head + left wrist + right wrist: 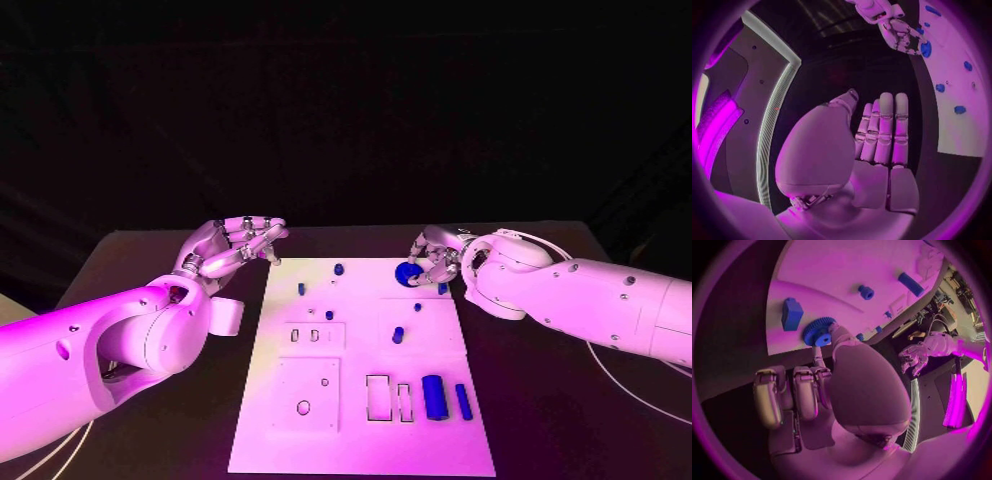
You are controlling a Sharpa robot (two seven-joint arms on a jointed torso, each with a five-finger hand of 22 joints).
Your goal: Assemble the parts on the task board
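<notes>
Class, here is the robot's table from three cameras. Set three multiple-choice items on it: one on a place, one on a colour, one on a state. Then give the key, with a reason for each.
1. Where is the right hand?
A. at the task board's far right edge
B. at the board's near edge
C. off the table's left side

2. What colour is the gear?
A. white
B. blue
C. silver

3. What state is the left hand in?
A. holding a cylinder
B. pressing the board
C. holding nothing

Key: A, the head view shows it at the far right edge of the task board. B, the right wrist view shows a blue toothed wheel at the right hand's fingertips. C, the left wrist view shows its fingers straight with nothing between them, beside the board.
</notes>
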